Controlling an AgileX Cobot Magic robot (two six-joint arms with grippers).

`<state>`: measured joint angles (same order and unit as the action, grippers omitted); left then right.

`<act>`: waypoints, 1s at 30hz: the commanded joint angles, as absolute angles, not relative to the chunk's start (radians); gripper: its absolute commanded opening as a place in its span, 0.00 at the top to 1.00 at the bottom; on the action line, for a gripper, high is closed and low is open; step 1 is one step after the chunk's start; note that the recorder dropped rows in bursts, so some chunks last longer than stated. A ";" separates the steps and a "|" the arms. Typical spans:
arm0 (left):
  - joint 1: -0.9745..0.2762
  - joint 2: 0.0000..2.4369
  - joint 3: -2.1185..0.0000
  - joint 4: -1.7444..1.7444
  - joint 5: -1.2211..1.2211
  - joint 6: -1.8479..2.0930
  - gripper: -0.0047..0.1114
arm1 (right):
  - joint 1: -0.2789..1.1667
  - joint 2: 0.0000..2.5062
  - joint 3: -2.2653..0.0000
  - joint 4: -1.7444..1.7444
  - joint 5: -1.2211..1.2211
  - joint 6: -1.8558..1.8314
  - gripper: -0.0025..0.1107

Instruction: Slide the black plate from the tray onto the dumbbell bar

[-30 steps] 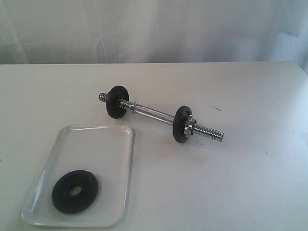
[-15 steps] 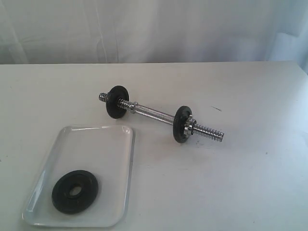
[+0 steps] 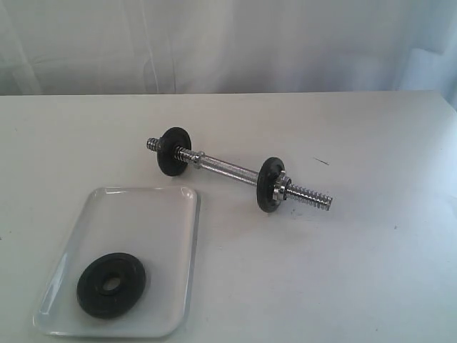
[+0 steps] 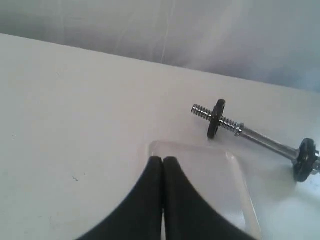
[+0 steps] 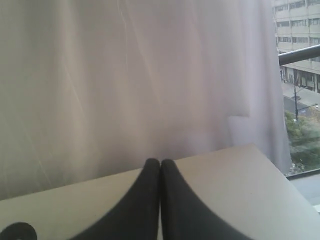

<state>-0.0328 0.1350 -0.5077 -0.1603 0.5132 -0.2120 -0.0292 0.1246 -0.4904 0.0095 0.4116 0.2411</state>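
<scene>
The black plate (image 3: 111,284) lies flat in the tray (image 3: 143,207), lower left of the exterior view, well apart from the dumbbell bar (image 3: 228,170) at centre. The left claw (image 4: 163,160) and right claw (image 5: 160,162) are both pressed together, holding nothing. The flat disc may skid on the glossy tray when pinched. The unsecured bar could also roll on the desk (image 3: 357,271) during threading.

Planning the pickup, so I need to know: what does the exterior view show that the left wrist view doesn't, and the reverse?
Only the exterior view: the black plate lying flat in the tray, all of that tray, and the dumbbell bar end to end.
Only the left wrist view: the left fingers, shut, covering part of the tray.
Both: the bar, the mounted disc near one end, the second mounted disc, and part of the tray.
</scene>
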 commanded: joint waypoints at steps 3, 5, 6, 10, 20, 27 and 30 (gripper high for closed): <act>-0.031 0.307 -0.650 -0.097 0.641 -0.202 0.96 | -0.031 0.376 -0.660 0.062 0.505 0.051 0.98; -0.031 0.386 -0.688 -0.093 0.665 -0.158 0.96 | -0.031 0.512 -0.731 0.144 0.522 0.046 0.98; -0.031 0.434 -0.708 -0.093 0.687 -0.131 0.96 | -0.031 0.594 -0.783 0.163 0.556 0.000 0.98; -0.031 0.611 -0.782 -0.066 0.757 -0.127 0.96 | -0.031 0.838 -0.931 0.281 0.676 -0.207 0.93; -0.031 0.927 -0.858 -0.054 0.738 -0.037 0.96 | -0.031 1.317 -1.167 0.769 0.805 -0.701 0.56; -0.031 1.051 -0.907 -0.056 0.785 -0.074 0.96 | -0.017 1.565 -1.374 0.769 0.939 -0.781 0.43; -0.031 1.098 -0.922 -0.058 0.789 -0.074 0.96 | 0.011 1.626 -1.420 0.771 0.931 -0.785 0.38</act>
<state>-0.0328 1.0632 -0.9082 -0.0551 0.7661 -0.0659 -0.0120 1.5775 -1.3776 0.7616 0.9217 -0.7626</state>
